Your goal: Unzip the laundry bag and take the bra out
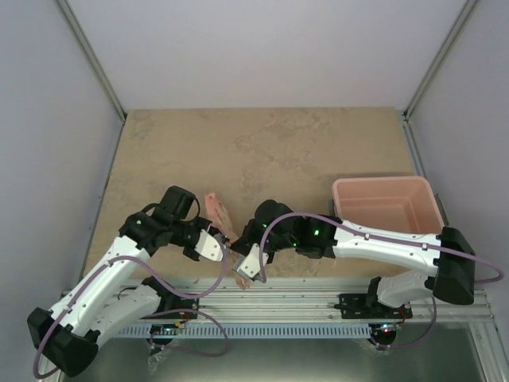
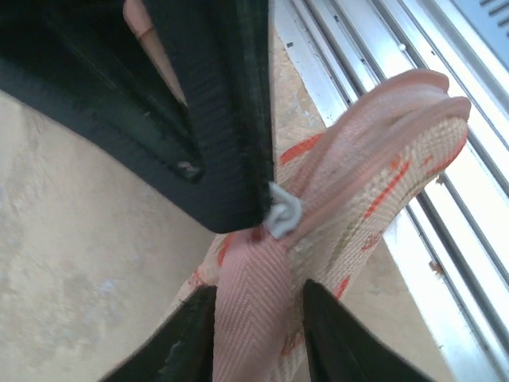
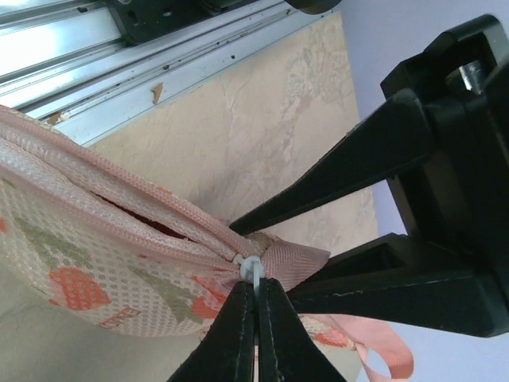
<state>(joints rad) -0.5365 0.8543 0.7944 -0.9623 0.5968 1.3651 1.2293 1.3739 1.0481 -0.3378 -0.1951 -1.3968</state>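
Cream printed laundry bag (image 1: 219, 211) is held at the table's (image 1: 262, 143) near edge, centre. Right gripper (image 3: 254, 290) is clamped on the white zip pull (image 3: 249, 267). Left gripper (image 2: 258, 294) brackets the pink end strap (image 2: 250, 338), but a firm grip cannot be confirmed. The zip is barely parted. The dark red bra (image 3: 127, 211) is inside, removal outstanding.

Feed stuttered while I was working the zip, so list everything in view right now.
laundry bag: one, cream with orange-pink print, near table edge between the grippers, zip partly open
zip pull: one, white, at the bag's end
bra: one, dark red, only a sliver inside the zip gap
tub: one, pink, right side of table
table: one, beige
left gripper: one, black fingers either side of the bag's pink strap
right gripper: one, black fingers shut on the zip pull
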